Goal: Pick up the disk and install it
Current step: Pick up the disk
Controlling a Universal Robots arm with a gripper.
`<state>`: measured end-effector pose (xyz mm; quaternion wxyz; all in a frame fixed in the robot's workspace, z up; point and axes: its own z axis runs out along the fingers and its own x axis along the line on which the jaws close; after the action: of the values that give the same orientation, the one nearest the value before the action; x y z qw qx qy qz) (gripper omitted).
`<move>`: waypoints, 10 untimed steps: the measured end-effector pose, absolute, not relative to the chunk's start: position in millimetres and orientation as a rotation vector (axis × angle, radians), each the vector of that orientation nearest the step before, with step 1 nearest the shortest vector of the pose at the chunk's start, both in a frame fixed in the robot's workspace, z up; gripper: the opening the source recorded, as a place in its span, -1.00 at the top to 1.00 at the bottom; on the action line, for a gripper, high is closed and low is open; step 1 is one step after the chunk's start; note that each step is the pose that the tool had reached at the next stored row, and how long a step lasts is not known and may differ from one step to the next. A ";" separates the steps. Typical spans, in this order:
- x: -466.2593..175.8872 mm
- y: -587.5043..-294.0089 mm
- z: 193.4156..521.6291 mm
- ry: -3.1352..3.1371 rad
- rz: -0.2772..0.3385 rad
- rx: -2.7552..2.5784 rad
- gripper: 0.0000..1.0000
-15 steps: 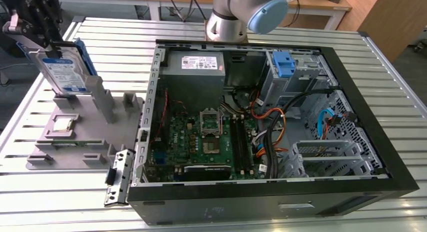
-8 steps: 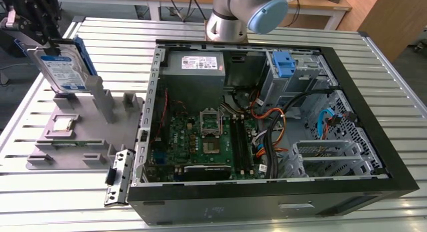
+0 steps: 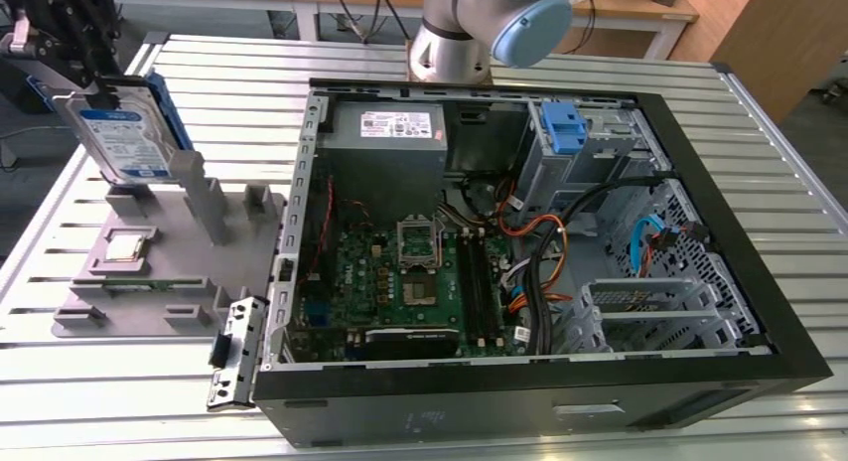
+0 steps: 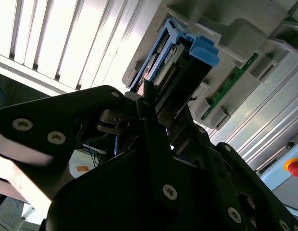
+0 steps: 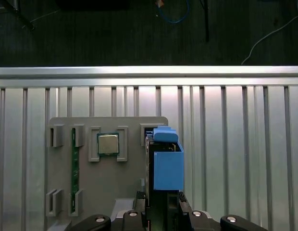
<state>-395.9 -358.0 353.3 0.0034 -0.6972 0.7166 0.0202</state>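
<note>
One disk (image 3: 122,133), silver in a blue bracket, is held on edge by the gripper (image 3: 90,78), whose jaws are pressed against its two flat faces from above. The label faces the exterior camera, and the long axis is roughly upright with a slight lean. The disk hangs at the far corner of the grey fixture plate (image 3: 159,282), near the table's (image 3: 397,54) far corner on the exterior view's left. Its lower edge may be clear of the fixture slot or touching it; cannot tell which.

The first wrist view shows the disk edge-on. The processor chip (image 5: 108,143) sits in the pocket just beside it, and a green memory stick (image 5: 75,163) is one slot further on.

The open computer case (image 3: 530,382) lies just beside the fixture, toward the exterior view's right. Its drive cage (image 3: 583,133), with its own blue bracket, is at the case's far corner, well apart from the disk and across the case wall. Judged from this, the grasp is made and the install is not yet done.
</note>
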 end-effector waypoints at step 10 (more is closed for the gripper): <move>-395.9 -358.0 360.8 2.246 0.063 -2.185 0.31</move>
<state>-395.9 -358.0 360.8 0.0036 -0.6972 0.7166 0.0201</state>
